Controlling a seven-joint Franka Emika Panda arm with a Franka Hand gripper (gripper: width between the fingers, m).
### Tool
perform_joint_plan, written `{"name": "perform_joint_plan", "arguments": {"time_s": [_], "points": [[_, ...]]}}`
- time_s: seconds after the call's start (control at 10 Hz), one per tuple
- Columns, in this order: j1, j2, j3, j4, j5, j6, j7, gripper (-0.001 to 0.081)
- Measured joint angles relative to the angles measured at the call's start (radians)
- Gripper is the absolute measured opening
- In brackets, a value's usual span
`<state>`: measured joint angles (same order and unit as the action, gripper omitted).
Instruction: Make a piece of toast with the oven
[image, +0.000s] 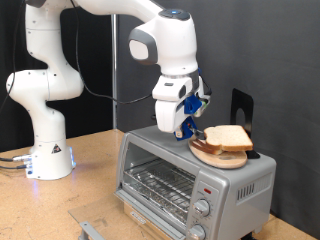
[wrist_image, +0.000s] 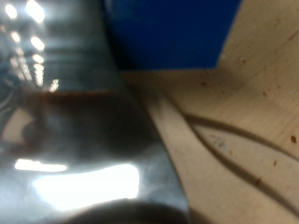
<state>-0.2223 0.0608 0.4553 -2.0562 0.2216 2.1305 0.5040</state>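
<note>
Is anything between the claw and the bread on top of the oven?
A metal spatula held in the claw shows between them in the exterior view: the claw hangs right beside the bread on its wooden board.

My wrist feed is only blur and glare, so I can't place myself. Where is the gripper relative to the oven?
Observer: In the exterior view the gripper is low over the top of the oven, not in front of its door.
Operator: Is the bread anywhere close?
Observer: Yes. The bread slices lie on a round wooden board on the oven's top, just to the exterior view's right of the gripper. I cannot tell whether the fingers touch them.
Operator: Anything in the oven yet?
Observer: No. The wire rack looks bare.
</note>
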Motion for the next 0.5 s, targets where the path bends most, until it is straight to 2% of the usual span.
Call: {"name": "perform_joint_plan", "arguments": {"time_s": [0.2,0.5], "points": [[0.0,0.009,0.0,0.007,-0.01,0.013,0.007,0.045],[0.001,0.013,0.001,-0.021,-0.045,0.151,0.016,0.045]]}}
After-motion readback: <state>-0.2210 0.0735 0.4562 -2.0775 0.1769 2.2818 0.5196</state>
